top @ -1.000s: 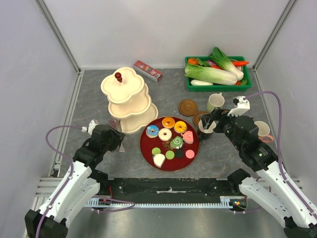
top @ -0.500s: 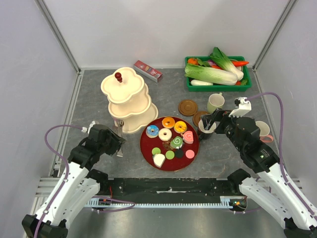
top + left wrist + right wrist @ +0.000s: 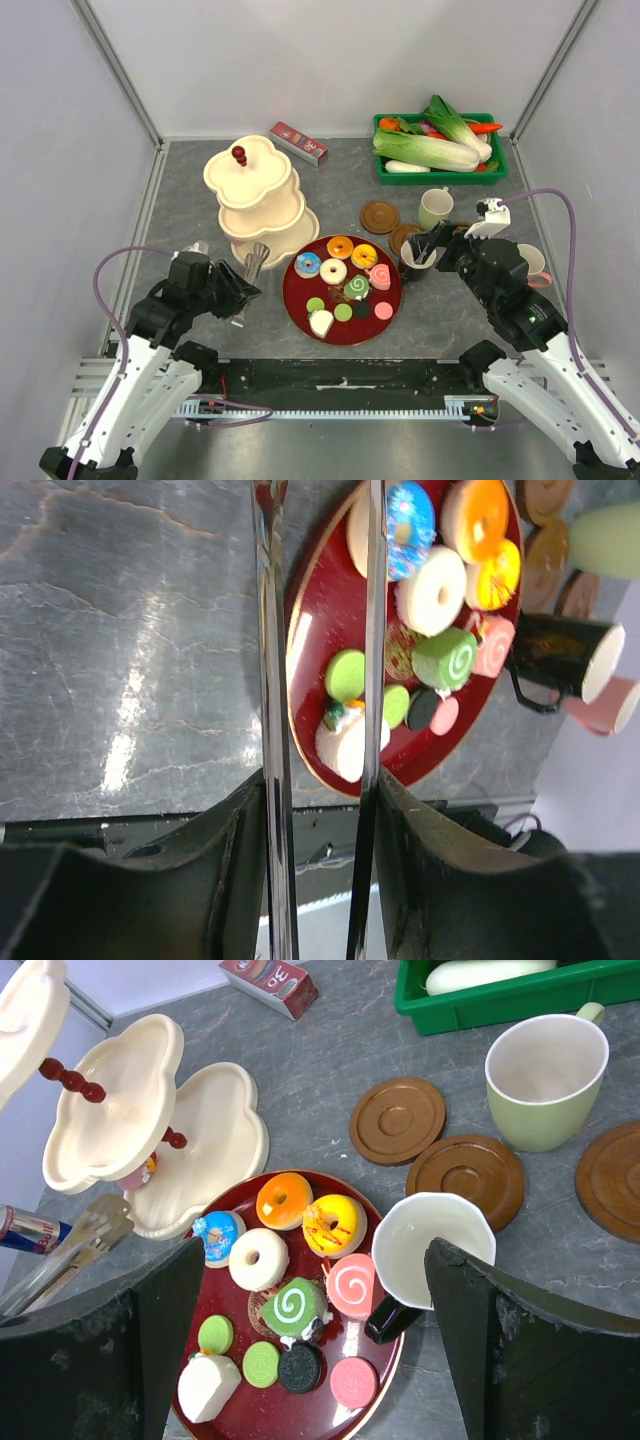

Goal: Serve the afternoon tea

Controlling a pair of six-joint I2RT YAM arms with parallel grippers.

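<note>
Donuts, swirl cakes and round sweets lie on a dark red plate. My left gripper holds metal tongs, left of the plate. The tong tips point toward the cream tiered stand. My right gripper hangs open above the plate's right edge and the black mug. A pale green mug and brown coasters lie behind them.
A green crate of leafy vegetables stands at the back right. A red box lies behind the stand. A pink mug sits under my right arm. A small can lies left of the stand.
My left gripper has closed further on the tongs and moved up and toward the front, raising their tips toward the stand. The right arm has barely shifted.
</note>
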